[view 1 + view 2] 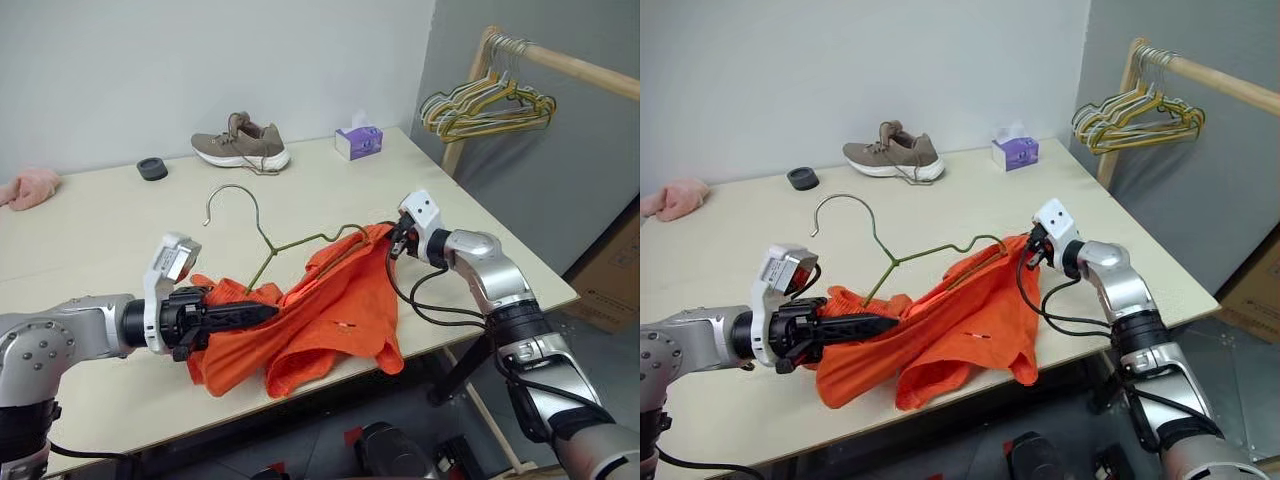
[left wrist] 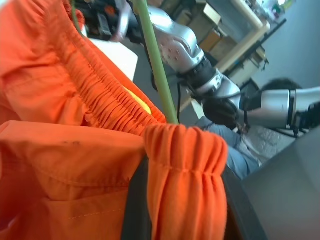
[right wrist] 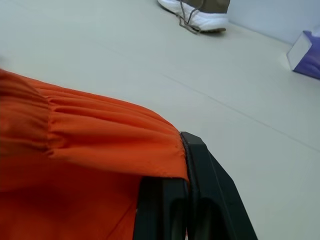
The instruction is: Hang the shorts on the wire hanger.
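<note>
At frame centre: the shorts, held between two grippers, the wire hanger threaded through the waistband, hook rising above. Left gripper jaws clamped on waistband; right gripper jaws clamped on opposite edge. Risk: uneven pull slips fabric off the wire. Nearby, upper frame: shoe, tissue box, worktop; none obstructing.

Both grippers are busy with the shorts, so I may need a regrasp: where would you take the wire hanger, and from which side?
Grip the wire hanger on its bare neck just below the hook, coming from above on the far side. The hook and neck stand clear of the shorts, while both shoulders tuck into the fabric only at their ends. The thin wire probably needs the jaws closed square across it.
</note>
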Controlling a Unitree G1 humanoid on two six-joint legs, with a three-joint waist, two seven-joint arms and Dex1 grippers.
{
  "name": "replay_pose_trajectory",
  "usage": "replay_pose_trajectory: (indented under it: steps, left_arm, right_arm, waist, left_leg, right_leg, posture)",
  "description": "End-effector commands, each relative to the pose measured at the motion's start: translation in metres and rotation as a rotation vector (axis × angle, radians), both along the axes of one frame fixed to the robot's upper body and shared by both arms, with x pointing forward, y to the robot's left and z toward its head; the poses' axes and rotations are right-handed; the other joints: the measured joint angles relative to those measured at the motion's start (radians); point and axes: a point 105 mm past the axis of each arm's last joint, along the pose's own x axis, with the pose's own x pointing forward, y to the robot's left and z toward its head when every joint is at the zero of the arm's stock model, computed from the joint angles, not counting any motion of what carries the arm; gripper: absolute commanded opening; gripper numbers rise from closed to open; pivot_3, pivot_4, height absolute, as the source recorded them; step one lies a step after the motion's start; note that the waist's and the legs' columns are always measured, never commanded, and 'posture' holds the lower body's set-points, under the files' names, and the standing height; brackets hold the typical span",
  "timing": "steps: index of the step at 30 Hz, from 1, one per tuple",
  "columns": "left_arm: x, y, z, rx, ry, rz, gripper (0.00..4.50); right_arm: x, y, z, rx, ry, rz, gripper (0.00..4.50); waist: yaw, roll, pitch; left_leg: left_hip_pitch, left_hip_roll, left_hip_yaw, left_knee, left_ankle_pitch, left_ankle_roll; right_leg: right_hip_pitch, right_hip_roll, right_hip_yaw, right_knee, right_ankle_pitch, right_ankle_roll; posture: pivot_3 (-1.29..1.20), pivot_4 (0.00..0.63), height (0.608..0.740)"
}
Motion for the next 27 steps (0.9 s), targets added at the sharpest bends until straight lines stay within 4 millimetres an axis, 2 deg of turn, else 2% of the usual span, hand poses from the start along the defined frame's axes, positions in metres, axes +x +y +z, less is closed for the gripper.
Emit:
replay_pose_trajectory:
  steps: [1,9,14,19,27]
  left_arm:
    - [-0.016,-0.004,0.004,0.004,0.002,-0.098,0.04]
    - [0.003,0.008,0.014,0.033,-0.118,-0.007,0.04]
    - [-0.01,0.006,0.009,0.054,-0.095,-0.055,0.04]
    - [-0.016,0.006,-0.002,0.076,-0.066,-0.066,0.04]
    - [-0.009,0.02,-0.012,0.122,-0.059,-0.008,0.04]
  right_arm:
    - [0.021,-0.037,0.018,-0.02,-0.072,-0.188,0.0]
    - [0.032,-0.064,0.012,-0.056,-0.054,-0.298,0.0]
    - [0.038,-0.078,0.015,-0.068,-0.074,-0.37,0.0]
    - [0.04,-0.08,0.027,-0.058,-0.108,-0.371,0.0]
    - [0.041,-0.084,0.045,-0.058,-0.176,-0.385,0.0]
  waist:
    - [0.0,0.0,0.0]
    - [0.002,0.0,0.0]
    - [-0.001,0.001,0.0]
    - [0.002,0.001,0.0]
    - [0.004,0.001,0.001]
  left_leg:
    - [0.0,0.0,0.0,0.0,0.0,0.0]
    - [0.0,0.0,0.0,0.0,0.0,0.0]
    - [0.0,0.0,0.0,0.0,0.0,0.0]
    - [0.0,0.0,0.001,0.0,0.0,0.0]
    - [0.0,0.0,0.001,0.0,0.0,0.0]
  right_leg:
    - [0.0,0.0,0.0,0.0,0.0,0.0]
    - [0.0,0.0,0.0,0.0,0.0,0.0]
    - [0.0,0.0,0.001,0.0,0.0,0.0]
    - [0.0,0.0,0.001,0.0,0.0,0.0]
    - [0.0,0.0,0.001,0.0,0.0,0.0]
  posture:
    - [-0.27,0.0,0.74]
    - [-0.25,0.0,0.74]
    - [-0.25,0.0,0.74]
    - [-0.25,0.0,0.74]
    - [-0.25,0.0,0.74]
